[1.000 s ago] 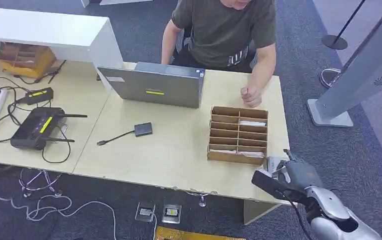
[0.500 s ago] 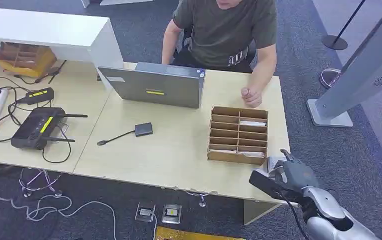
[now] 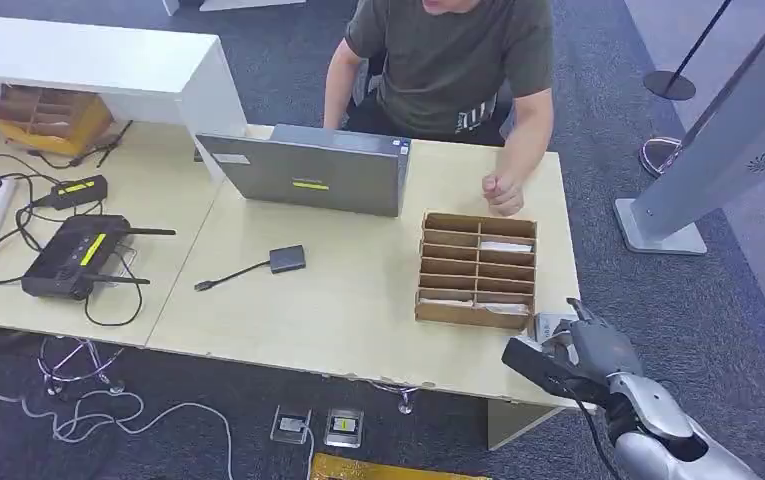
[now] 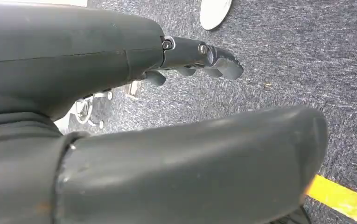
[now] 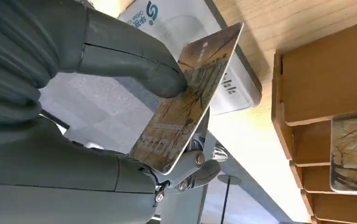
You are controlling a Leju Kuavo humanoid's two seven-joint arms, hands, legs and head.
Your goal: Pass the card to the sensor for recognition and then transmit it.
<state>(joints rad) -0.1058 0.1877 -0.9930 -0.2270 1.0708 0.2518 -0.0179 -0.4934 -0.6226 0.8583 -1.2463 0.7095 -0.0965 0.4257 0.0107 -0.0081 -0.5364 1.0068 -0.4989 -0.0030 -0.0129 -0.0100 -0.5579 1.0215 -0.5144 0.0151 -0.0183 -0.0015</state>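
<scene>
Card pinched in right hand, held just over white sensor at table corner. Reading under way by appearance; handover to person not yet done. Left hand holds nothing, fingers loosely extended.

card: brown and tan, printed with dark bare branches and pale lettering
sensor: white casing, grey rim, blue-green logo and dark lettering
right hand: grey thumb and cover, darker fingers; silver forearm in the head view
left hand: dark grey throughout
card box: brown cardboard, pale cards in some slots
table: pale wood grain
laptop, beyond the card box: grey, small yellow sticker
router, far side of the table from the card box: black, yellow strip
person's shirt: olive green
floor: dark blue-grey carpet; a yellow stripe in the left wrist view
</scene>
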